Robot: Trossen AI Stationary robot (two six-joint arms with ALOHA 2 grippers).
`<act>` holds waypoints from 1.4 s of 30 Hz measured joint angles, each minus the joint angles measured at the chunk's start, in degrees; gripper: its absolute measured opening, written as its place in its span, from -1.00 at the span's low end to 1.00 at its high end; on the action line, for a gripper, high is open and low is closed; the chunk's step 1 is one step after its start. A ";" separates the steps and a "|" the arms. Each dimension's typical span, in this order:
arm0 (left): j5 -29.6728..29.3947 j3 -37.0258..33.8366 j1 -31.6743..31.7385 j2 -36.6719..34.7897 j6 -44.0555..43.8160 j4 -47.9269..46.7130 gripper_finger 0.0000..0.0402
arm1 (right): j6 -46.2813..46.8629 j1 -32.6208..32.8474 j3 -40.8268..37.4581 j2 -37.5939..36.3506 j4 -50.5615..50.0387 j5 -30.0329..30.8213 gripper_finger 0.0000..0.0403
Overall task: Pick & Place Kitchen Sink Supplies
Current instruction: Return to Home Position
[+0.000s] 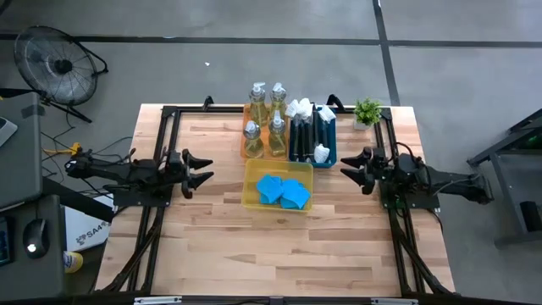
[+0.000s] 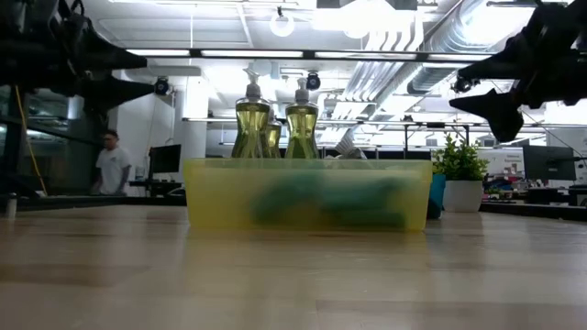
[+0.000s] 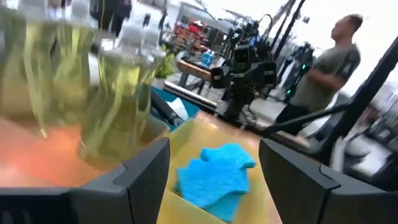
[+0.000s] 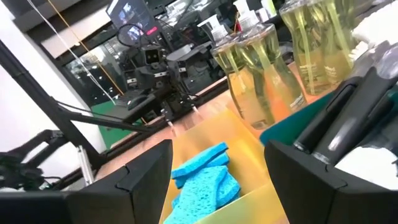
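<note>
Wooden table (image 1: 279, 250) holds orange tray (image 1: 244, 146), teal tray (image 1: 305, 163), yellow tray (image 1: 251, 200), plant (image 1: 367, 111).

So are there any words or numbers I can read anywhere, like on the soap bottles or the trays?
Little text here can be read.
Soap bottles: no label shows.
Yellow tray: no print shows.
White box on the floor beside the table: some dark print, partly readable as "SA".

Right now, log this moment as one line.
soap bottles: orange tray | dish brushes: teal tray | blue sponges: yellow tray | left gripper: open, left of trays | right gripper: open, right of trays
</note>
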 joint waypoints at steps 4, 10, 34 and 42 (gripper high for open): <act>1.32 -0.08 0.00 0.25 8.20 -0.02 0.21 | -2.96 -1.81 0.00 0.08 -0.26 -1.06 0.24; 2.51 -0.10 0.02 0.20 18.32 0.00 0.21 | -3.89 -2.61 0.00 0.08 -0.27 -1.05 0.24; 29.39 -0.17 0.00 0.19 22.86 -1.88 0.21 | -4.32 -2.59 -0.11 0.10 0.38 -1.02 0.24; 29.37 -0.19 0.00 0.19 22.71 -1.89 0.21 | -4.32 -2.59 -0.11 0.10 0.38 -1.01 0.24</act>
